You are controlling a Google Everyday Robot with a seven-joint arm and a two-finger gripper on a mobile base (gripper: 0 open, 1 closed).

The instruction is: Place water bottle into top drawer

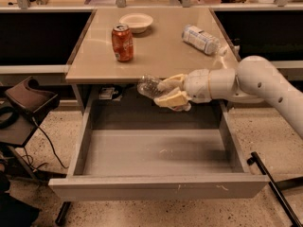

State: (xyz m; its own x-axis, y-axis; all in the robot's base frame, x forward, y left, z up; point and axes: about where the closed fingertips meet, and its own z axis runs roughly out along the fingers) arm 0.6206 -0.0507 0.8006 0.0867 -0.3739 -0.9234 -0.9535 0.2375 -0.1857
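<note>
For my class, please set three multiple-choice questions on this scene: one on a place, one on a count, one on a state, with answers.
1. Where is the water bottle?
A) standing on the floor
B) in the gripper, by the table's front edge, above the top drawer
C) lying on the drawer floor

2. How many bottles are in view?
A) one
B) two
C) four

3. The top drawer is:
A) shut
B) pulled open
C) taken out

Answers: 1 B, the jaws are shut on it there; 2 B, the held one plus a labelled bottle lying on the table; 3 B, its inside floor shows.
</note>
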